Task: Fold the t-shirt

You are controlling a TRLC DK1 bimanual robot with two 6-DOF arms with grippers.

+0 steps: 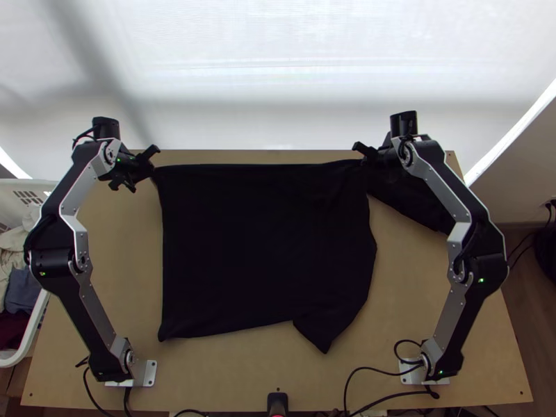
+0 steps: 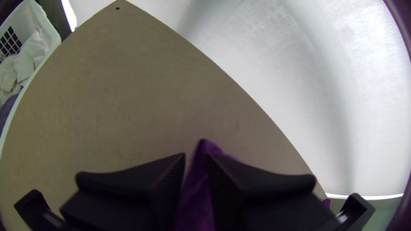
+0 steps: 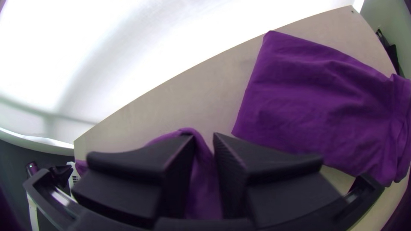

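Top view: we are seeing one dark t-shirt [image 1: 257,243], spreading across the middle of the table [image 1: 229,375], its far side running nearly straight near the table's far edge, a pointed flap [image 1: 324,333] sticking out toward the near edge. Left gripper [image 1: 154,169] and right gripper [image 1: 364,161] are holding its two far corners. A second cloth [image 1: 410,201] is lying at the table's far right, partly under the right arm; a laundry basket [image 1: 21,183] is standing off the table's left side. We are judging this a stretch before folding: we should be keeping both corners level, moving together toward the table's near edge, and straightening the flap first.

Left wrist view: the fingers are closing to a narrow gap, pinching a fold of the shirt, a grip the top view is leaving unclear.

Right wrist view: likewise nearly closed, shirt fabric between the fingers. Here the second cloth is showing its broad, lightly creased face, which the right arm is partly covering from above.
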